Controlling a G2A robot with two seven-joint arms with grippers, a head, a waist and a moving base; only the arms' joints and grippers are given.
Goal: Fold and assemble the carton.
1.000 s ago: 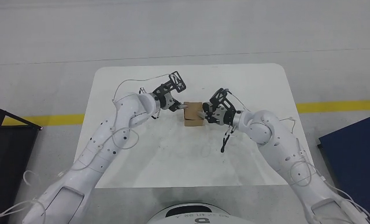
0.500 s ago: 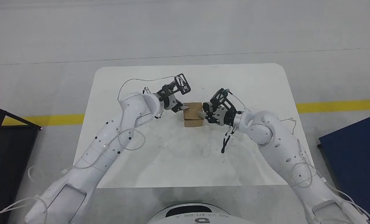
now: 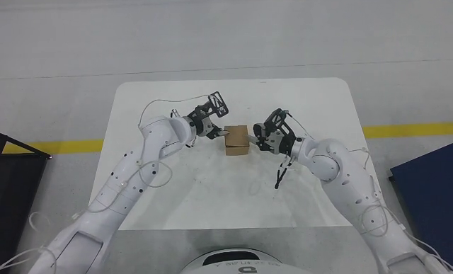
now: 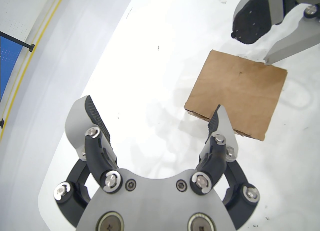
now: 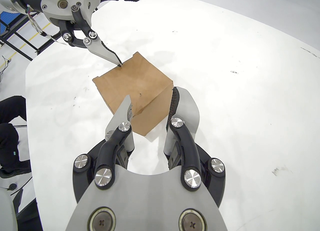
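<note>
At the centre of the white table [image 3: 177, 196] in the top view sits the carton [image 3: 236, 140], a small brown box with its top face flat and shut. The left gripper [image 3: 221, 117], just left of it, is spread wide and holds nothing, with one fingertip touching the box's upper left edge. It has stayed in about the same place. The right gripper [image 3: 258, 137], just right of the box, is also parted and empty, its fingers straddling the near corner. It has drawn rightward off the top, leaving the whole top bare. Judging by this, the closing fold looks made, with perhaps a final press or tuck left.
</note>
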